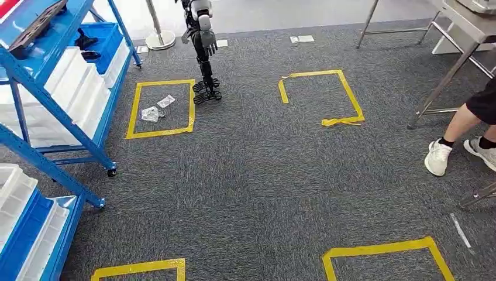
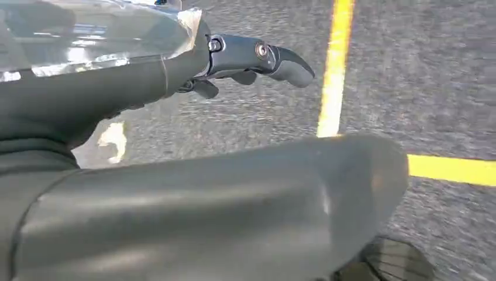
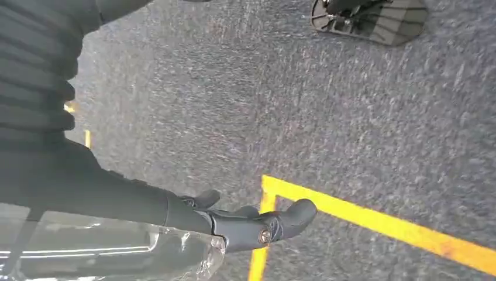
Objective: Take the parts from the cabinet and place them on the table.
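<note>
Both hands are empty: the left hand [image 2: 175, 146] and right hand [image 3: 146, 193] are each open and wrapped in crinkly clear plastic film [image 2: 88, 35] [image 3: 117, 252]. Beyond, the blue metal cabinet [image 1: 58, 88] stands beside a yellow tape square [image 1: 161, 108] holding two small clear packets [image 1: 157, 108].

Grey carpet floor [image 1: 251, 175] carries yellow tape squares [image 1: 160, 109], one holding two clear plastic bags [image 1: 157, 109].

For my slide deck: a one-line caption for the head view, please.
Carpet with yellow tape squares, two bags inside one, blue rack beside it, person's legs opposite.
</note>
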